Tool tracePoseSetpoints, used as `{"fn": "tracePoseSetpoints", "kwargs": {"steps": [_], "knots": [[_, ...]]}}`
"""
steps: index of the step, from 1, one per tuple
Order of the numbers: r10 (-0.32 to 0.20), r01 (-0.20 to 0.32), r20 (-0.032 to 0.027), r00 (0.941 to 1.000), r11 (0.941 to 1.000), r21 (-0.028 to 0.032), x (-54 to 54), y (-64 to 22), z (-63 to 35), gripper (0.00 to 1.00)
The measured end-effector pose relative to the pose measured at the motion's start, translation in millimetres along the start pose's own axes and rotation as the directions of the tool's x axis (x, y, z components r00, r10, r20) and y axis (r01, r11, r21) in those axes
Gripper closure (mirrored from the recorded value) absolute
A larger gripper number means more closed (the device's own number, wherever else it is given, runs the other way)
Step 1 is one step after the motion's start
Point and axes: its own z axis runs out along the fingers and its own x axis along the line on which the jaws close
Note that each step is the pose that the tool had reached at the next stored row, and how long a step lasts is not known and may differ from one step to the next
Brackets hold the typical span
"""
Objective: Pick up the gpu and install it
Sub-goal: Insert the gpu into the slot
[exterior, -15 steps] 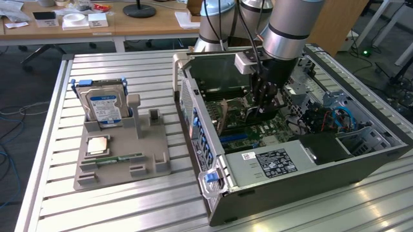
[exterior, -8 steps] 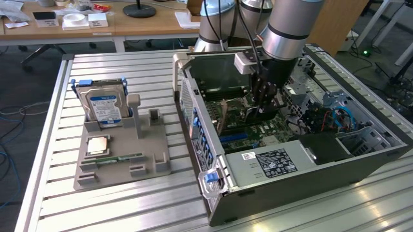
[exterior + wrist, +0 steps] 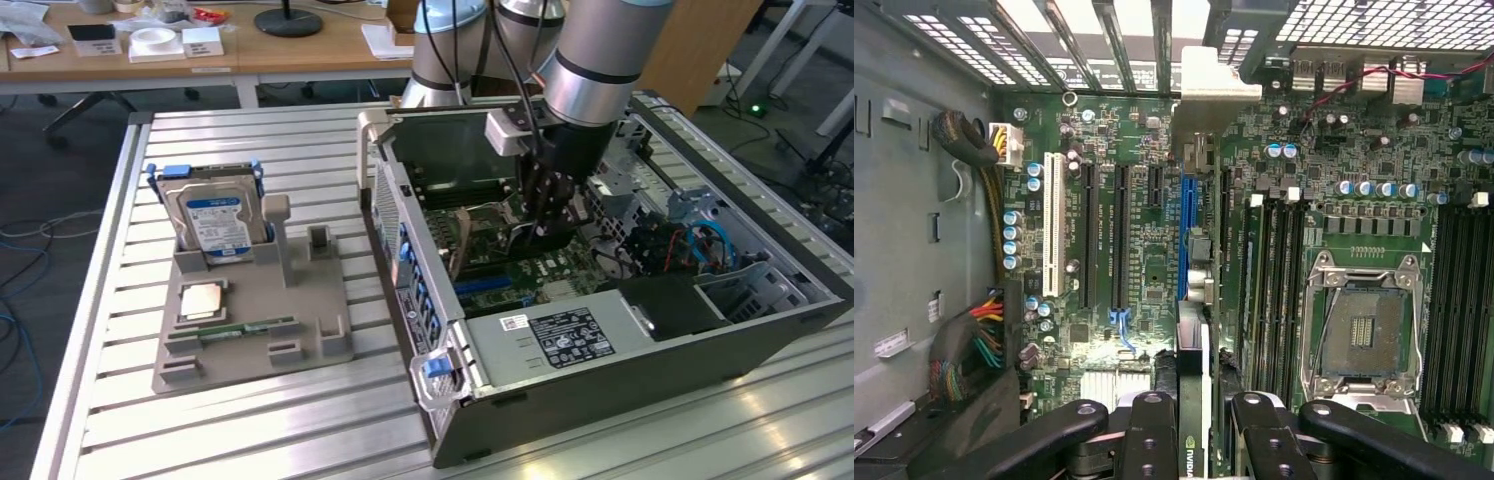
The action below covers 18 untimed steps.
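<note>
The graphics card (image 3: 1192,365) is seen edge-on in the wrist view: a thin dark slab with a small green logo at the end by the claw and a bright metal bracket (image 3: 1216,82) at the far end, close to the slotted back wall of the computer case (image 3: 627,390). It stands on its edge over the main board (image 3: 1139,250), running just beside a long blue slot (image 3: 1182,215); whether its lower edge sits in a slot cannot be told. The claw (image 3: 1194,425) has its black fingers (image 3: 1149,435) drawn in tight on both faces of the card, gripping it. In the exterior view the claw (image 3: 541,225) reaches down inside the case, which lies on its side with the panel off. Near the card on the board are dark memory slots and an empty processor socket (image 3: 1364,335) in a metal frame

The case rests on a table of pale metal slats (image 3: 240,430). To the exterior view's left of the case sits a grey holder (image 3: 254,350) carrying 1 silver hard drive with a blue label (image 3: 214,225) standing upright, 1 square chip (image 3: 203,300) lying flat and 1 slim green memory stick (image 3: 247,328). Behind the table a wooden desk (image 3: 267,50) bears small white boxes and a round black base (image 3: 287,22). Loose cables (image 3: 27,240) trail over the grey floor at the exterior view's left
</note>
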Motion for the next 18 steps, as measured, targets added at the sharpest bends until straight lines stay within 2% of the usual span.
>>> {"fn": "tracePoseSetpoints", "kwargs": {"steps": [18], "knots": [[0.0, 0.0, 0.0003, 1.0, 1.0, 0.0001, 0.3, 4.0, 4.0, 0.74]]}}
